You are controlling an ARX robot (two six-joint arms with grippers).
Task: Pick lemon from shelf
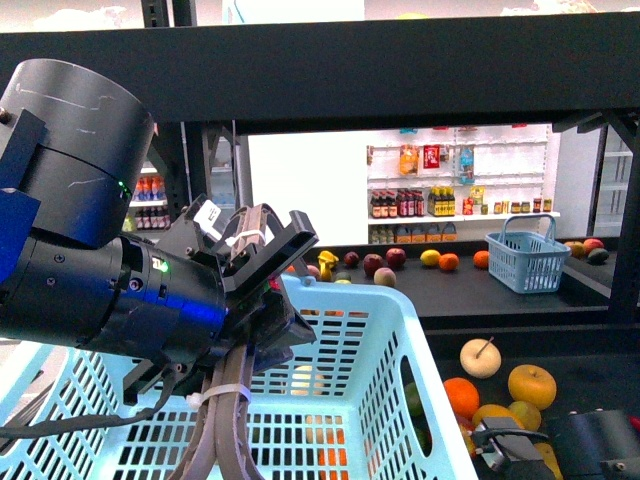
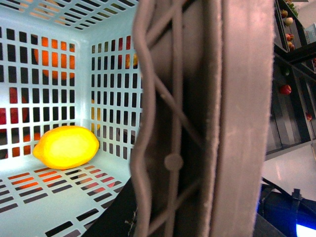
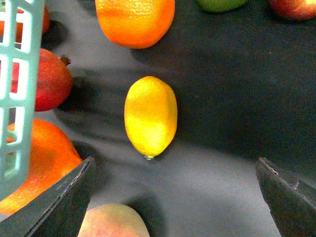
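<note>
A yellow lemon (image 3: 150, 116) lies on the dark tier of the black shelf (image 3: 237, 98), just beyond the gap of my right gripper (image 3: 175, 197). That gripper is open, its two dark fingertips (image 3: 64, 207) wide apart and touching nothing. In the front view the right gripper (image 1: 510, 445) is low over the fruit on the shelf's lower tier (image 1: 590, 370). My left gripper (image 1: 228, 425) is shut on the brown-grey handle of the light blue basket (image 1: 380, 400). Another lemon (image 2: 66, 147) rests on the basket floor (image 2: 54, 197).
Around the lemon lie an orange (image 3: 134, 19), a pomegranate (image 3: 47, 84), a second orange (image 3: 44, 163) and a peach-coloured fruit (image 3: 111, 222). The basket corner (image 3: 17, 98) stands close by. A small blue basket (image 1: 527, 255) and more fruit sit on the far tier.
</note>
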